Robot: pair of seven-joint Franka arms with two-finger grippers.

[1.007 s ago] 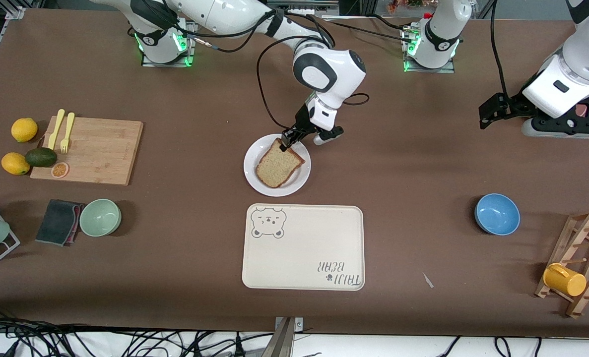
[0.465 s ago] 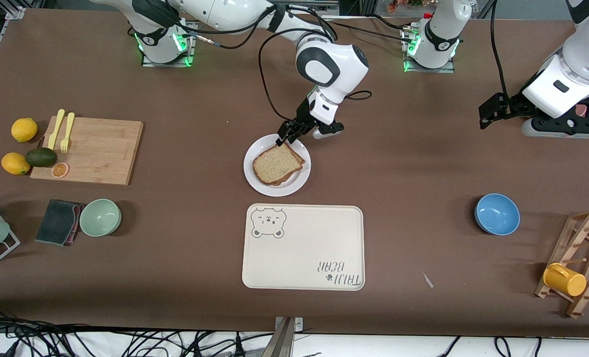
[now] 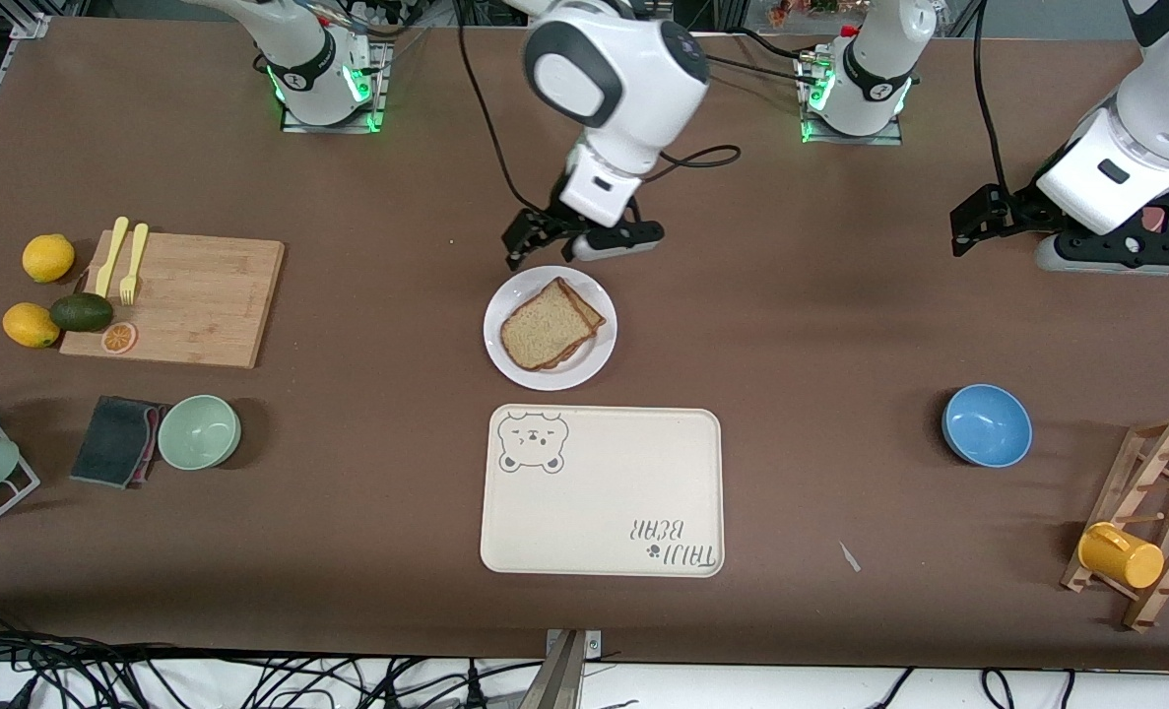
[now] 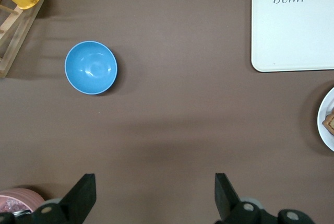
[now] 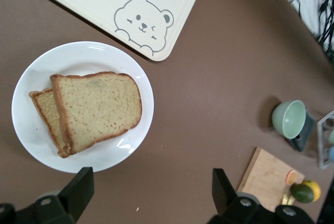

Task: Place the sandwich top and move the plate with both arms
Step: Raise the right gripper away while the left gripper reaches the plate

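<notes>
Front view: my right gripper (image 3: 530, 239), spread and empty, hangs over the table beside the plate (image 3: 505, 359); the sandwich top (image 3: 543, 330) lies skewed on the lower slice.

Left wrist view: left gripper (image 4: 156, 195) spread, waiting.

Right wrist view: uneven lifting (my worry) could slide the slice off.
</notes>
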